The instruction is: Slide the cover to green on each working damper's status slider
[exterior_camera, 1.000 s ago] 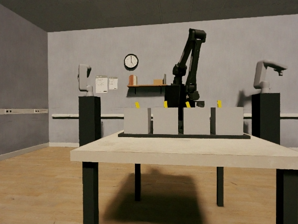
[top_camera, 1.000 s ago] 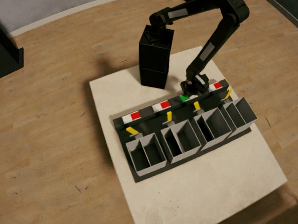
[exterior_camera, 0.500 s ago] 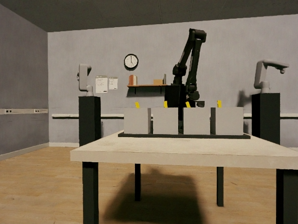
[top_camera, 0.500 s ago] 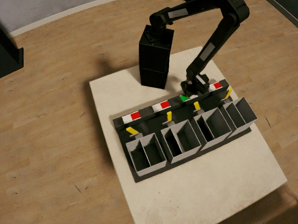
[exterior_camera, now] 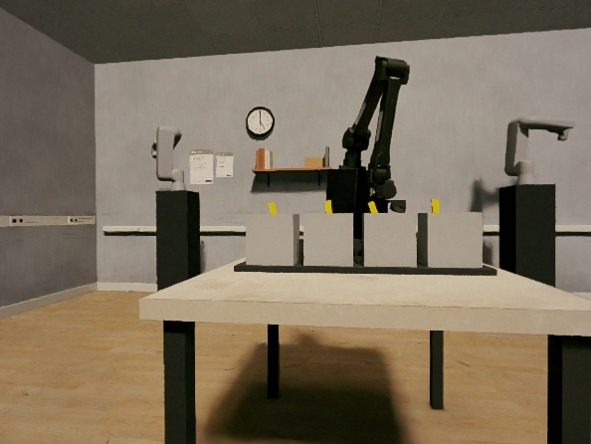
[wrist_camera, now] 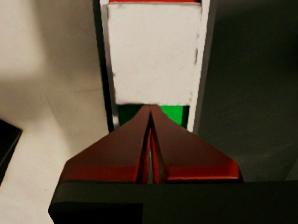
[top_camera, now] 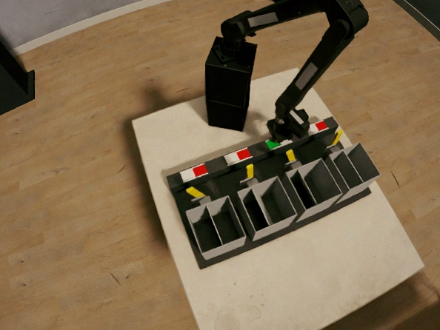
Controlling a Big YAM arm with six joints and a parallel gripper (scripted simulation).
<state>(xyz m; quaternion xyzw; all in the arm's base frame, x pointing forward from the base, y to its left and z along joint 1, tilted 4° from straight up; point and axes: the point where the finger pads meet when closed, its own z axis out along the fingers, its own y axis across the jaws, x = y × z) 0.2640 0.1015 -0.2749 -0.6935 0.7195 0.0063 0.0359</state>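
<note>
Top view: one slider green, easy to spoil from here

Your gripper [top_camera: 275,140] [wrist_camera: 150,112] is closed on nothing, tips at the third slider's white cover [wrist_camera: 152,55], green behind them. A sliver of red shows past the cover in the wrist view, so lifting early could leave it short. Drift sideways and you might catch the rail [wrist_camera: 202,65]. The four dampers stand behind their sliders.
</note>
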